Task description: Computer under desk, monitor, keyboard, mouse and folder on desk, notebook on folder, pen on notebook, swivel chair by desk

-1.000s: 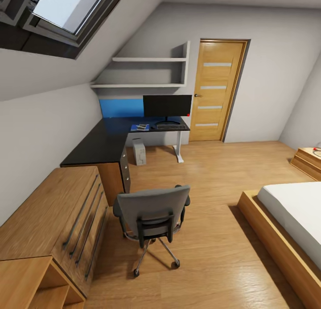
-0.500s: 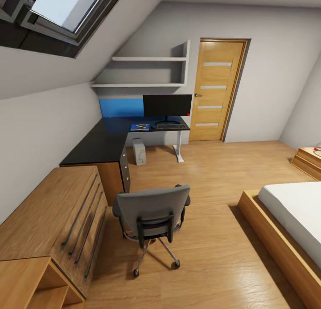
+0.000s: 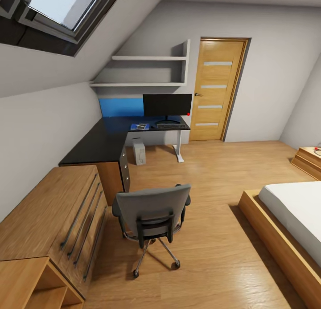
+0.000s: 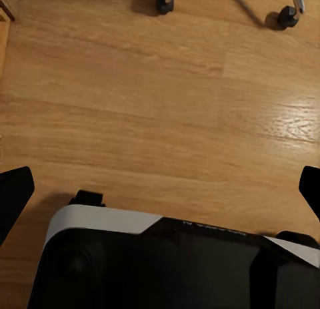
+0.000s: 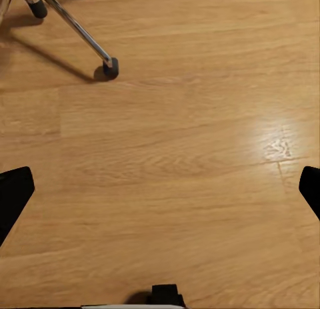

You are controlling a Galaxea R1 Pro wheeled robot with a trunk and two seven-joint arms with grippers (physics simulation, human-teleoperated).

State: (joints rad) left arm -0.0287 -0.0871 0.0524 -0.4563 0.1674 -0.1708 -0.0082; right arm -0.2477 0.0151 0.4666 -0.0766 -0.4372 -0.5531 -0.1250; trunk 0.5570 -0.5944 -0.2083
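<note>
the head view looked down an attic bedroom with grey sloped walls, a dark-framed skylight (image 3: 58, 15) and an oak door (image 3: 217, 90) at the far end. the l-shaped desk with a glossy black top (image 3: 100, 144) ran along the left wall and turned along the far wall, under a blue back panel (image 3: 120, 107). the wide black flat-screen monitor (image 3: 167, 105) stood at the desk's far right end, a small red dot at its lower right corner. the flat dark grey keyboard (image 3: 170, 126) lay on the desk's front edge just before the monitor's stand. the flat bright blue folder (image 3: 139, 127) lay left of the keyboard on the same edge, with small pale things on top that were too small to tell apart. the light silver-grey computer tower (image 3: 139, 151) stood on the floor under the desk, left of the white pedestal leg (image 3: 178, 147).

the grey upholstered swivel chair with black armrests (image 3: 152, 215) stood on the light wooden floor (image 3: 214, 175), well apart from the monitor end of the desk, its back toward the camera, near a low wooden drawer unit (image 3: 53, 220). a white bed on a wooden frame (image 3: 285, 224) lay at the right.

the left gripper (image 4: 160, 189) hung over bare floor, jaws spread wide and holding nothing, chair castors (image 4: 288, 17) near. the right gripper (image 5: 160, 189) was likewise wide apart and empty, above floor with a chrome chair leg (image 5: 77, 30).
</note>
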